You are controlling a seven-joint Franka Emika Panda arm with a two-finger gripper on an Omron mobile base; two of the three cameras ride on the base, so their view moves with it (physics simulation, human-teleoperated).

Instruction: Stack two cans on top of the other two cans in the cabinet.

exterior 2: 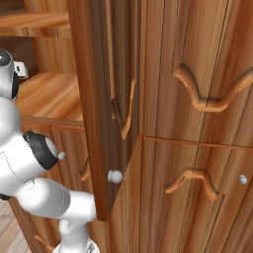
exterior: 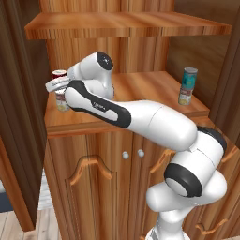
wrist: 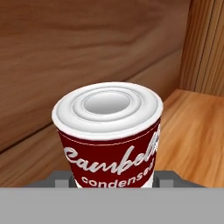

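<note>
1. My white arm reaches into the open cabinet [exterior: 126, 28], its hand at the far left of the middle shelf [exterior: 140, 89], in the left base view.
2. My tool [exterior: 57, 86] sits around the red-and-white can [exterior: 59, 75], whose pale lid and dark red label with white script stand close up in the hand view [wrist: 109, 131], between the dark finger tips at the bottom edge.
3. How tightly the jaws press on that can I cannot tell; the pads are hidden behind it.
4. Directly below the hand, a second can [exterior: 62, 101] with a pale yellowish label stands on the shelf near its left front corner; whether the red-and-white can rests on it is hidden by my hand.
5. At the right end of the same shelf, well apart from my tool, the teal can [exterior: 190, 76] stands upright on top of another can [exterior: 185, 96] with a red, white and yellow label.
6. Below the shelf, two arched-panel doors meet at small round knobs [exterior: 132, 153].
7. In the right base view, an open cabinet door [exterior 2: 106, 99] stands edge-on beside my arm.
</note>
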